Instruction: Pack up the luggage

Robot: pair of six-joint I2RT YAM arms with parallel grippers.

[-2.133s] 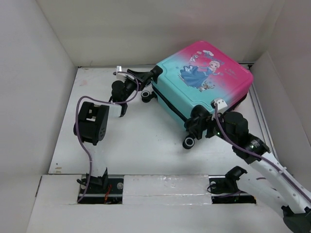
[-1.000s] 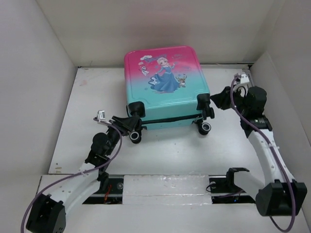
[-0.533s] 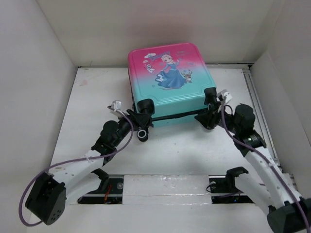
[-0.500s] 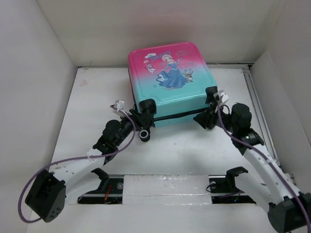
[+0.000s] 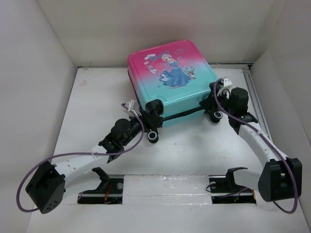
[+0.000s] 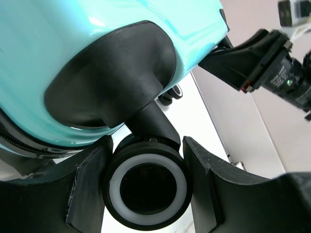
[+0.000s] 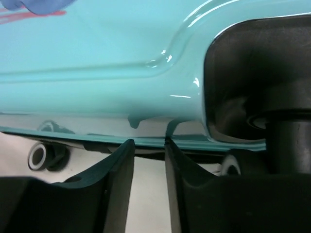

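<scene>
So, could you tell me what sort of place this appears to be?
Probably a robot test cell, not a home: a white table boxed in by plain white walls, a left arm and right arm bolted at its near edge, and one child's luggage on it.

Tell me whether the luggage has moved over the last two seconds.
Yes. The luggage has shifted left, away from the right side wall, and turned counter-clockwise.
</scene>
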